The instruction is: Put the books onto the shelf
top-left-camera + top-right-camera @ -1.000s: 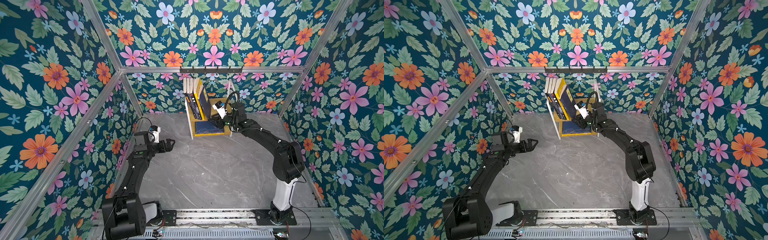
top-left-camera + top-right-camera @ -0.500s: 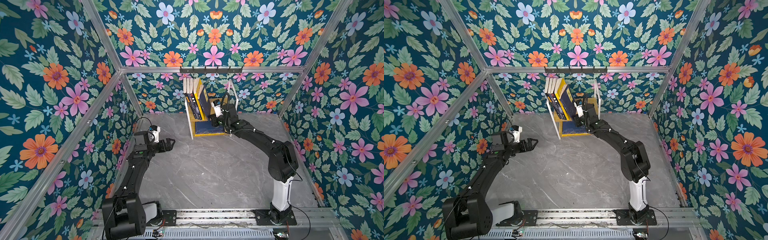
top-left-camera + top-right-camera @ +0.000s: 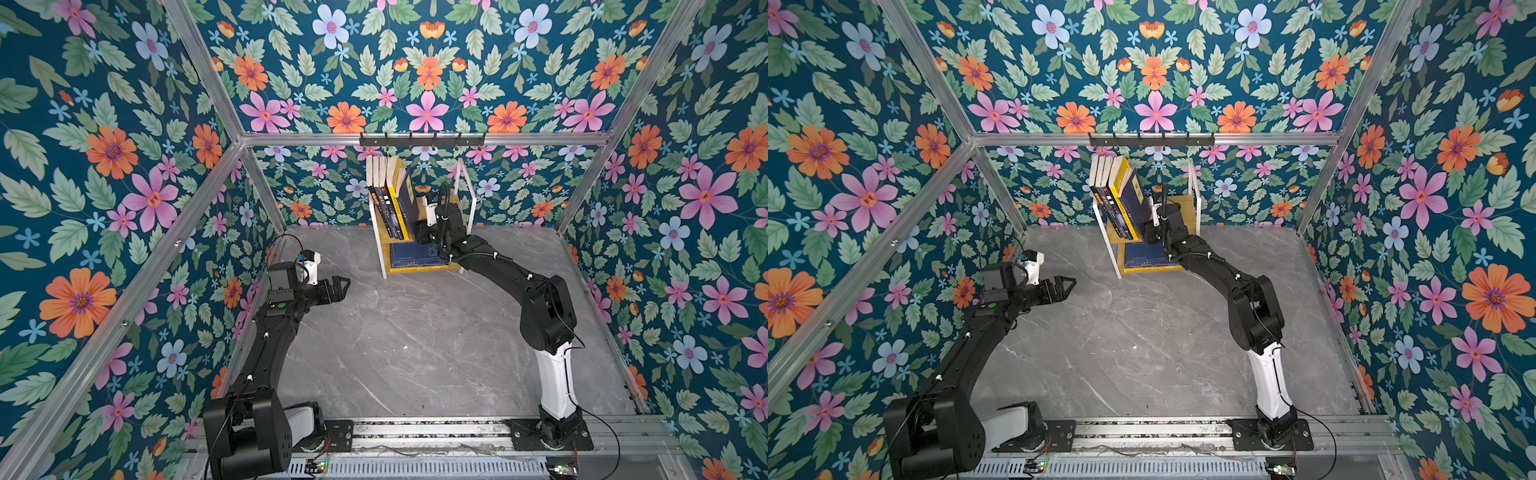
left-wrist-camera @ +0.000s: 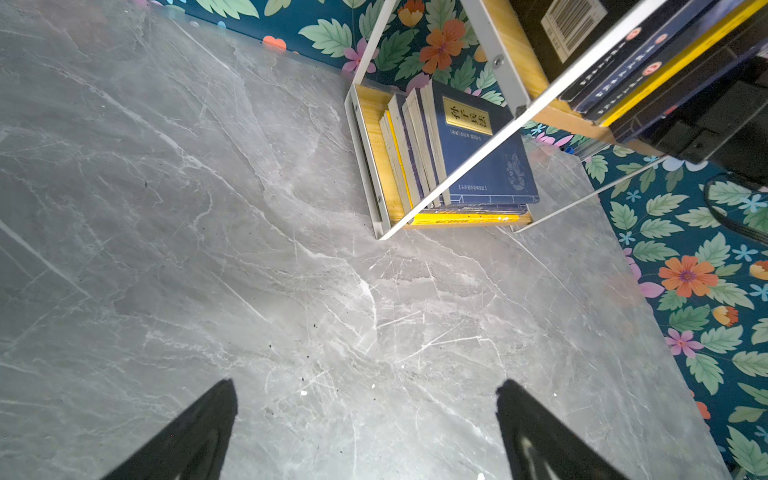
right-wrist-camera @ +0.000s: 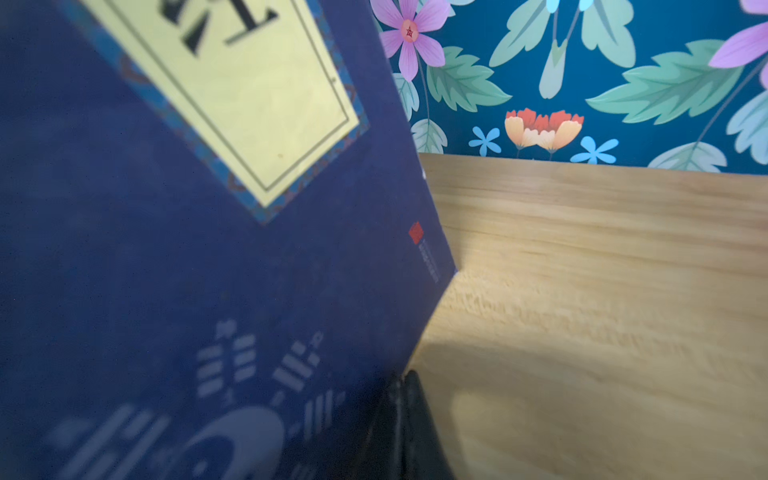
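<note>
The shelf [image 3: 377,237] [image 3: 1106,241] stands at the back of the table in both top views. Several books [image 3: 392,195] [image 3: 1121,195] stand on its upper board and lean left. A navy book with a yellow label [image 5: 166,249] is the outermost of them. My right gripper [image 5: 402,380] is shut with nothing between its fingers, and rests on the upper board [image 5: 582,291] against that book's cover. More books [image 3: 415,254] [image 4: 478,166] lie stacked on the lower board. My left gripper [image 3: 343,284] [image 4: 365,388] hangs open and empty over the table, left of the shelf.
A black hook rail [image 3: 422,140] runs along the back bar just above the standing books. Floral walls close in the grey marble table [image 3: 395,340] on three sides. The right arm's elbow [image 3: 544,307] rises over the table's right half.
My right gripper has closed and slid farther in along the upper board up to the navy book. The left arm has not moved.
</note>
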You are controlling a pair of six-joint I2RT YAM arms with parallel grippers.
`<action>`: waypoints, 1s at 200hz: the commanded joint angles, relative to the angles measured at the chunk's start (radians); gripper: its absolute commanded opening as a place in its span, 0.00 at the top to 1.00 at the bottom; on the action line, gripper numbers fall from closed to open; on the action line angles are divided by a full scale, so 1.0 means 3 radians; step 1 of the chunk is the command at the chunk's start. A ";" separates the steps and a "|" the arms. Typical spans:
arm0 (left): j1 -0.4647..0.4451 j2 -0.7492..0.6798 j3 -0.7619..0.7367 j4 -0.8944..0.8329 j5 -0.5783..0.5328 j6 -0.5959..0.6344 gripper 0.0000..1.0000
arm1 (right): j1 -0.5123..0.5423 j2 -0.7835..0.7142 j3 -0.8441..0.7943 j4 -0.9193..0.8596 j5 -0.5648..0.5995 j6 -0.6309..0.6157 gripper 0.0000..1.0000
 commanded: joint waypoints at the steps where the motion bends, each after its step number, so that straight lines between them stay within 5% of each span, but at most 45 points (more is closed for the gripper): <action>1: 0.0004 0.0004 0.0028 0.0045 0.0036 0.0007 0.00 | 0.0029 0.0084 0.0037 -0.0265 -0.0012 0.0066 0.96; 101: -0.0002 -0.0019 0.0002 0.0056 -0.0002 0.0011 0.00 | 0.0064 0.0158 0.0301 -0.0490 0.0155 -0.0062 0.94; 200: 0.0005 -0.0032 -0.0009 0.0083 -0.0054 0.0002 0.00 | 0.0033 -0.0944 -0.0500 -0.0539 0.0210 -0.0195 0.83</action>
